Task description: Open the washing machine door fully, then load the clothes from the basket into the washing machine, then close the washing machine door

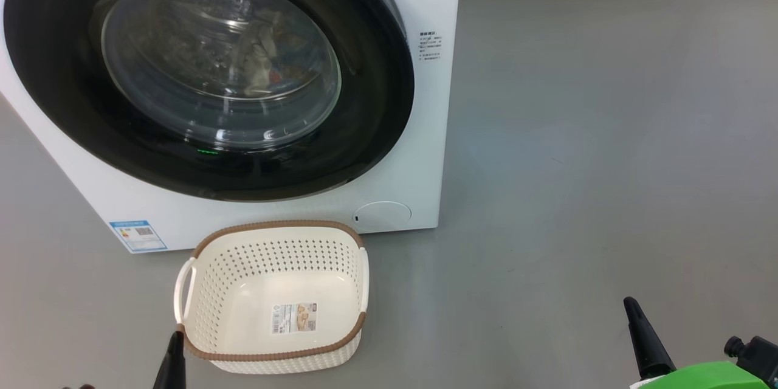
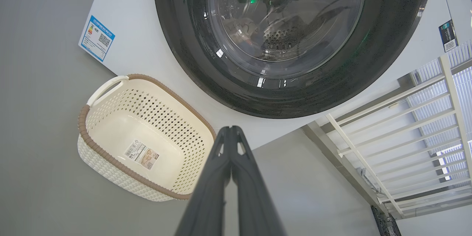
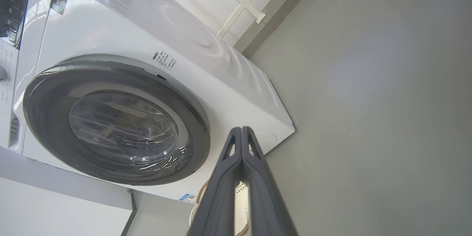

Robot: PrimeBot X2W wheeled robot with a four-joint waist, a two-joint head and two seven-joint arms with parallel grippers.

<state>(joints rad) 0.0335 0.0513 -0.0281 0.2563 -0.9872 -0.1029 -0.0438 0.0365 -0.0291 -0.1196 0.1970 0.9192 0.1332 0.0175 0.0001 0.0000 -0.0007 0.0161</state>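
Holding left gripper (image 2: 230, 132), right gripper (image 3: 241, 132) pinched shut, gripping nothing. Seeing washing machine door (image 1: 209, 73) closed on washing machine (image 1: 425, 164), clothes (image 1: 261, 55) inside, basket (image 1: 276, 226) empty on floor (image 1: 577, 134) in front. Risking door springing back if latch not caught; risking left gripper clipping basket rim nearby.

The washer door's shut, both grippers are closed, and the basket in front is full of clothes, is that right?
No. The basket is empty but for a label, as the head view shows. The door is shut; left gripper and right gripper are closed.
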